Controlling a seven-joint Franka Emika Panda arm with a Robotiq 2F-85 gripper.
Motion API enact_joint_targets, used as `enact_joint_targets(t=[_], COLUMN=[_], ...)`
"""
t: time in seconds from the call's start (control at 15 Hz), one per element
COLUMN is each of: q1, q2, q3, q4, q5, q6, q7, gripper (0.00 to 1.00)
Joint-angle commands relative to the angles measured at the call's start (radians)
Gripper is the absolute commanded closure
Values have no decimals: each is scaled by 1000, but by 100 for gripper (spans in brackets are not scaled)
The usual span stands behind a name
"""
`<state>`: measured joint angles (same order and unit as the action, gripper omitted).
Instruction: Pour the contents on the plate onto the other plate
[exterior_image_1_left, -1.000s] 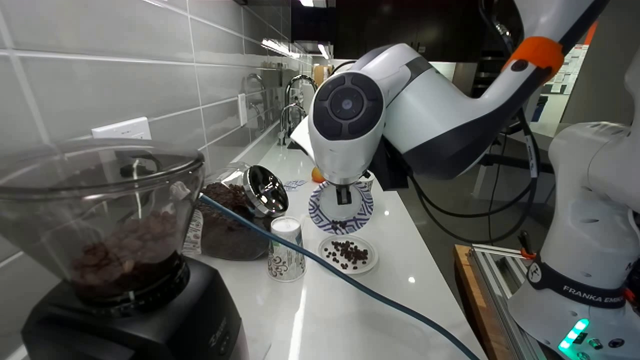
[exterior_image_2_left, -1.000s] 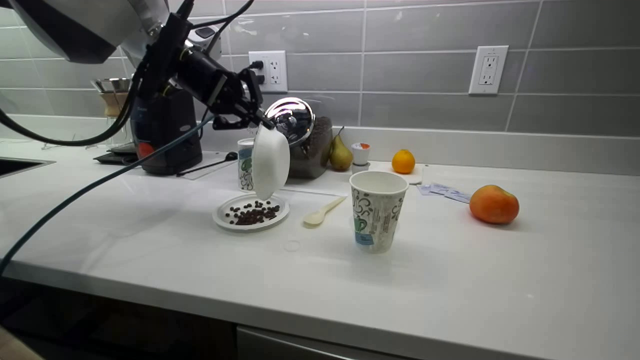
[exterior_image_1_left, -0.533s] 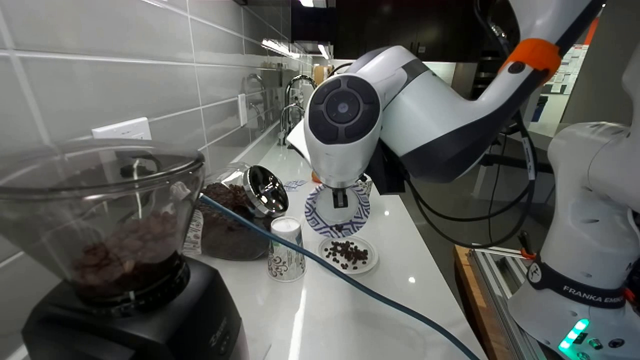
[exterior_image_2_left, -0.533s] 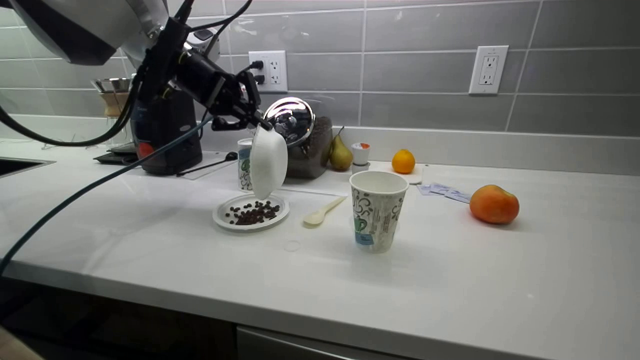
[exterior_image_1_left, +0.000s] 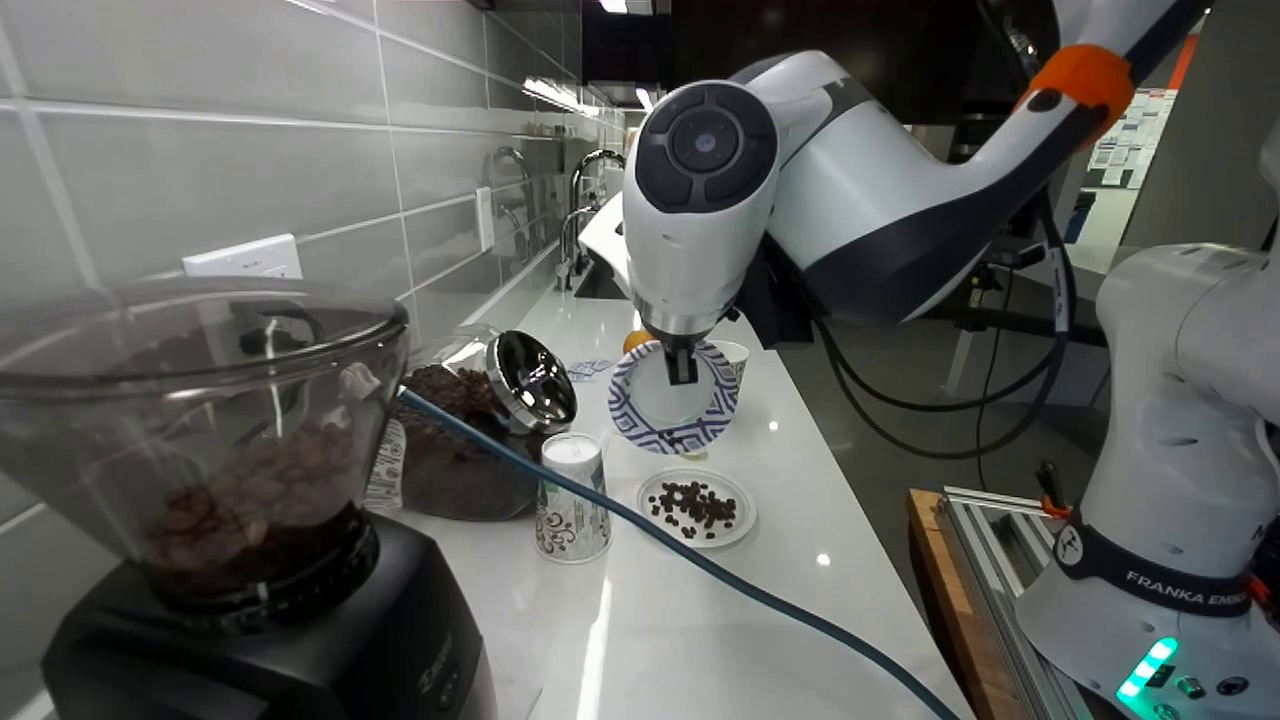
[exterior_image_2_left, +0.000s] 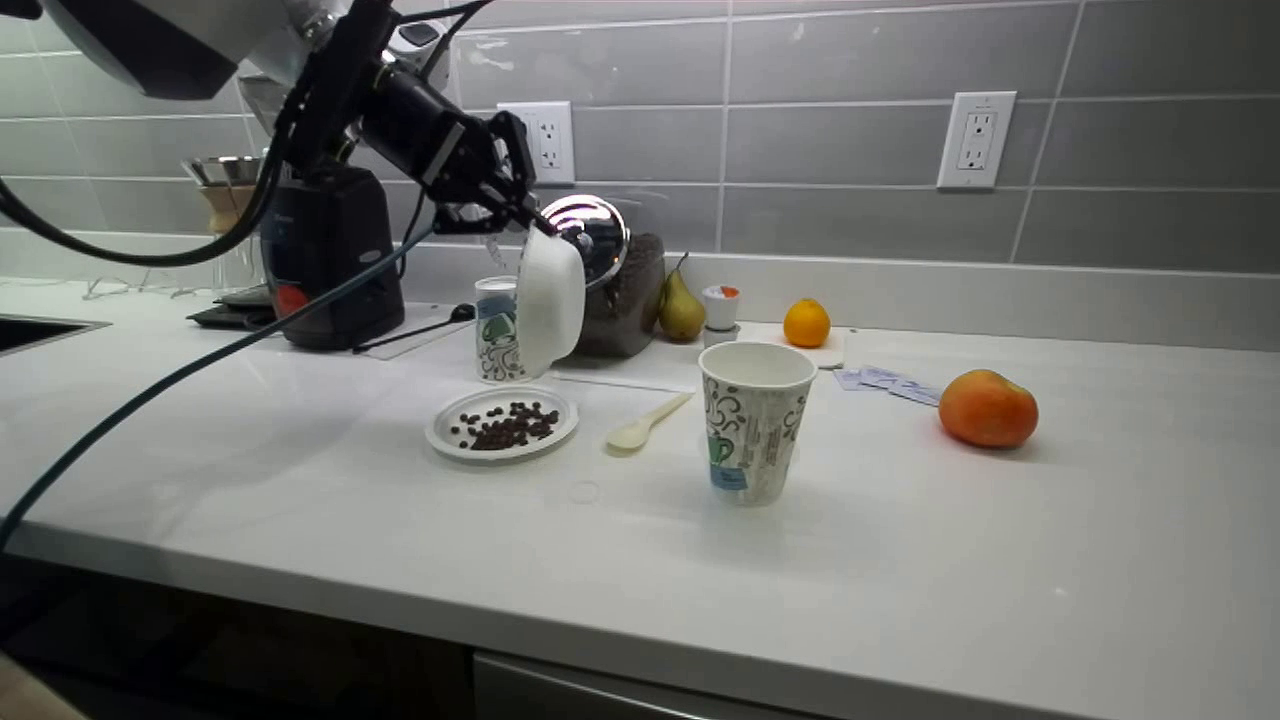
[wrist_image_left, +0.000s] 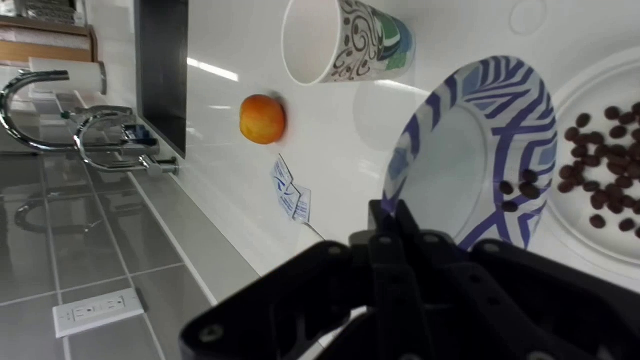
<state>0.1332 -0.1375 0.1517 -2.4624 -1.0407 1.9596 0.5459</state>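
Worktop (exterior_image_1_left: 700, 645): brightly lit; glare streak (exterior_image_1_left: 595, 645) in an exterior view. Pincer (wrist_image_left: 390, 207): out of focus in wrist view.

My gripper (wrist_image_left: 391, 207) holds the plate (wrist_image_left: 445, 170) tilted above the counter (exterior_image_2_left: 900, 540). The contents (exterior_image_2_left: 508, 431) lie mostly on the other plate (exterior_image_2_left: 492, 455), though I count 4 pieces (wrist_image_left: 529, 190) on the rim of mine. In an exterior view, the spoon (exterior_image_2_left: 632, 435) lies right of the other plate, the front cup (exterior_image_2_left: 755, 430) right of the spoon; behind the other plate stands the rear cup (exterior_image_2_left: 497, 335), with the jar (exterior_image_2_left: 628, 315) and the pear (exterior_image_2_left: 681, 308) to its right.
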Motion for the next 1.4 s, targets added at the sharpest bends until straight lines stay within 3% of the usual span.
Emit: enact_joint_targets(t=[0.0, 0.4, 0.73, 1.13, 1.33], q1=[21, 55, 73, 79, 75], q2=[-2, 36, 71, 93, 50], q3=[39, 86, 98, 91, 77], q4=[-8, 9, 21, 22, 4], q5=[-24, -60, -140, -128, -80], q6=[-131, -253, -288, -261, -168], q7=[31, 55, 128, 184, 108], gripper=[99, 99, 99, 99, 99])
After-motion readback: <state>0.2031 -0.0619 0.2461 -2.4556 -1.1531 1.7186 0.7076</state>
